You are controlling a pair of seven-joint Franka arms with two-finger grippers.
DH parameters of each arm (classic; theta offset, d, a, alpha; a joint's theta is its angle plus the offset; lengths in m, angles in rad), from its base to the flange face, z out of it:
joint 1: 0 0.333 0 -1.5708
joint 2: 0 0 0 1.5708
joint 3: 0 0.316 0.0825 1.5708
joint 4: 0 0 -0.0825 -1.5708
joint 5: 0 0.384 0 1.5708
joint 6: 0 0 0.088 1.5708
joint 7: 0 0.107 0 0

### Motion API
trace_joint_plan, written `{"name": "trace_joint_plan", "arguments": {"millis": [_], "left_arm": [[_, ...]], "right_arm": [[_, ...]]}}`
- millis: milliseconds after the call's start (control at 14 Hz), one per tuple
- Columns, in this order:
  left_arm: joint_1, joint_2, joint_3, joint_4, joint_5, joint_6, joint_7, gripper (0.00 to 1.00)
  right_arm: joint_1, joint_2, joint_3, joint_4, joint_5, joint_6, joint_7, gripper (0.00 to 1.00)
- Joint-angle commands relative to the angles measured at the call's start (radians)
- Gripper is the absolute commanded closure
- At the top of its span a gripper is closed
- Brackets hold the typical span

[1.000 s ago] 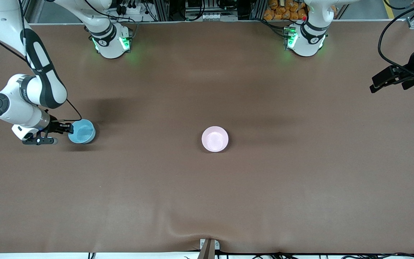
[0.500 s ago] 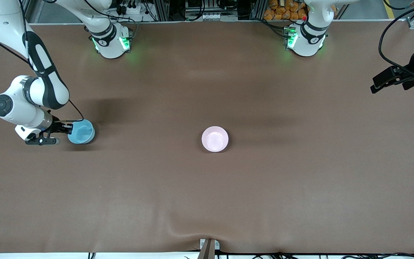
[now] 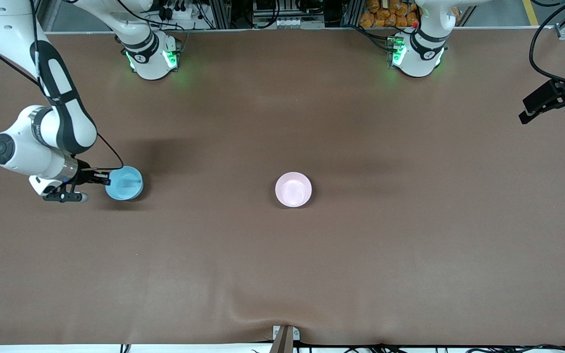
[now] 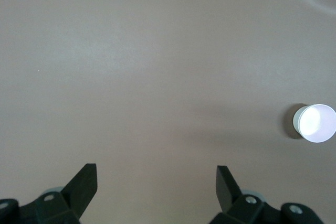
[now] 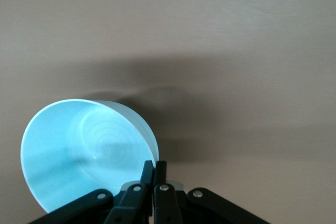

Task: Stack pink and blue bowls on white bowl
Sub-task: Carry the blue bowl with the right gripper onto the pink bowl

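My right gripper [image 3: 105,179] is shut on the rim of the blue bowl [image 3: 125,183], which hangs tilted just over the table near the right arm's end. The right wrist view shows the fingers [image 5: 148,169] pinching the wall of the blue bowl [image 5: 79,150], one inside and one outside. The pink bowl [image 3: 293,189] stands upright in the middle of the table, and also shows small in the left wrist view as the pink bowl [image 4: 315,123]. No white bowl shows on its own; it is hidden or out of view. My left gripper [image 3: 528,111] hangs open and empty over the left arm's end; in its own view the left gripper [image 4: 156,182] has bare table under it.
The brown table cover [image 3: 312,269] has a raised wrinkle at the edge nearest the front camera. The two arm bases [image 3: 152,56] stand along the edge farthest from that camera. Nothing else lies on the table.
My right gripper has shut on the blue bowl's rim and carried it a little toward the middle of the table. The left gripper has risen a little over its end of the table.
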Motion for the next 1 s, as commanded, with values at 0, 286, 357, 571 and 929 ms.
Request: {"name": "trace_joint_plan", "arguments": {"millis": [0, 286, 357, 571, 929], "left_arm": [[0.0, -0.005, 0.0, 0.002, -0.015, -0.007, -0.009, 0.0], [-0.005, -0.012, -0.013, 0.0, -0.015, -0.013, -0.012, 0.0], [-0.004, -0.013, -0.018, -0.001, -0.014, -0.032, -0.009, 0.0], [-0.005, -0.013, -0.021, -0.001, -0.011, -0.033, -0.012, 0.0], [-0.005, -0.008, -0.032, -0.008, -0.006, -0.024, -0.009, 0.0]], "right_arm": [[0.065, -0.017, 0.0, 0.114, 0.047, -0.154, 0.17, 1.0], [0.264, -0.02, 0.001, 0.177, 0.052, -0.154, 0.529, 1.0], [0.318, -0.014, 0.001, 0.213, 0.056, -0.154, 0.633, 1.0], [0.481, 0.04, -0.002, 0.338, 0.125, -0.156, 0.911, 1.0], [0.651, 0.126, -0.002, 0.428, 0.119, -0.075, 1.209, 1.0]]}}
